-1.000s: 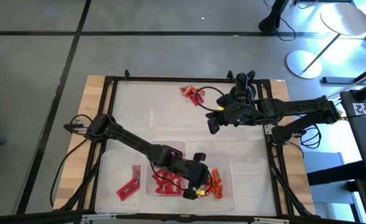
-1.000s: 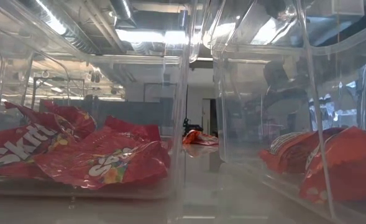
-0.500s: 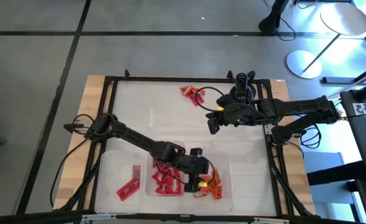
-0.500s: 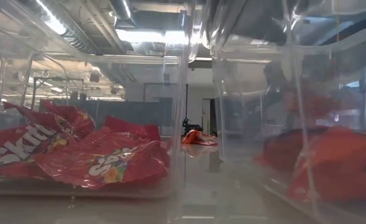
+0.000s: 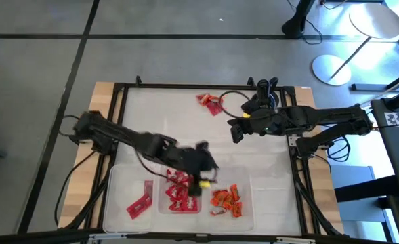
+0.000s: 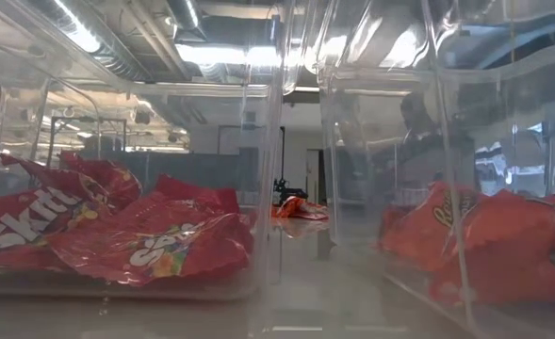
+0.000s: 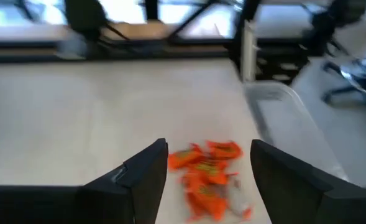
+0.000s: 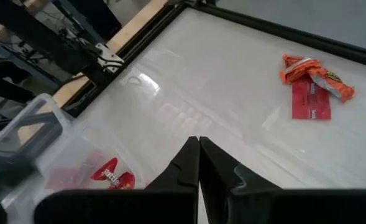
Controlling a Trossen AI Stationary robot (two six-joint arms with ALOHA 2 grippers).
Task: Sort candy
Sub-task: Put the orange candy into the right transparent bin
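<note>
Candy lies sorted in three clear bins (image 5: 114,203) along the desk's (image 5: 104,108) near edge: two flat red packets (image 5: 139,205) in the left bin, red packets (image 5: 179,193) in the middle one, orange pieces (image 5: 225,200) in the right one. Three more pieces (image 5: 211,102), one red and two orange, rest together near the far edge. Left claw (image 5: 200,177) hangs over the bins, fingers spread, holding nothing. Right claw (image 5: 234,133), fingers closed and empty, hovers right of the desk's centre.
</note>
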